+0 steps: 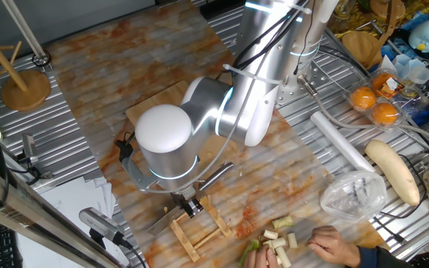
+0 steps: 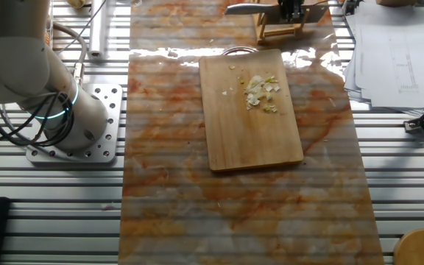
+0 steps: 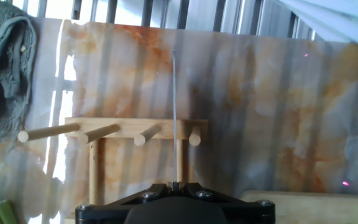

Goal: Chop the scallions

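Marbled counter [image 2: 234, 213]: fingers [image 1: 192, 206] clench a knife [image 2: 250, 9] above the wooden rack [image 1: 198, 229]; at 4 o'clock a hand [image 1: 334, 243] sorting scallions [image 1: 278, 242] risks the blade

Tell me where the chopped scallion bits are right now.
In the other fixed view, the chopped scallion bits lie on the wooden cutting board, near its far end, close to the knife rack.

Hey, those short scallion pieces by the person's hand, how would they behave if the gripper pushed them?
The scallion pieces look like short round stalks, so they would probably roll or scatter rather than slide together. They seem small and light, likely shifting at a slight nudge. They lie loose beside the person's hand, apparently piled a little, so some may tumble.
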Controlling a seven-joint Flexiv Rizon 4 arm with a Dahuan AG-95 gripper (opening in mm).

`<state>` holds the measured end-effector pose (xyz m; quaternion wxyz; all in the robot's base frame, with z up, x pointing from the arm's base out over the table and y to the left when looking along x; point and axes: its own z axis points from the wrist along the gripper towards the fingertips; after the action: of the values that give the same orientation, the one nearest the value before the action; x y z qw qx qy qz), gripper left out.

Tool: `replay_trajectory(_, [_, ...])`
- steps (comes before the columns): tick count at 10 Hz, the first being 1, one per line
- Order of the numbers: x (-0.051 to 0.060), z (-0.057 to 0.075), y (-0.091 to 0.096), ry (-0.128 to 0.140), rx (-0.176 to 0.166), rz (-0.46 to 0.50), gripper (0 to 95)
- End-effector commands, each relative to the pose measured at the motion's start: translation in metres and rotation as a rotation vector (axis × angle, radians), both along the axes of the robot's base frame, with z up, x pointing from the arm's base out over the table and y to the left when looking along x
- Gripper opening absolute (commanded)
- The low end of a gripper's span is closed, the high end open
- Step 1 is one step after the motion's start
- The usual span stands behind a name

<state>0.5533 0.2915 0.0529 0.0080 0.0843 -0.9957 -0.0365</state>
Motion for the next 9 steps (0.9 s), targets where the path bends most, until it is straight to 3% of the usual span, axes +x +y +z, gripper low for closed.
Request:
replay_trajectory(1, [-0.001,-0.002,-0.003,-0.001,0.000,0.021,0.0])
replay_trajectory(3, [-0.002,-0.004,-0.004,-0.001,0.001,0.026,0.0])
replay_trajectory(4, [-0.002,-0.004,-0.004,0.000,0.002,0.029,19.0])
replay_trajectory(7, [-0.003,-0.003,-0.004,-0.001,0.003,0.042,19.0])
replay_trajectory(9, [-0.007,0.014,-0.007,0.014,0.014,0.044,19.0])
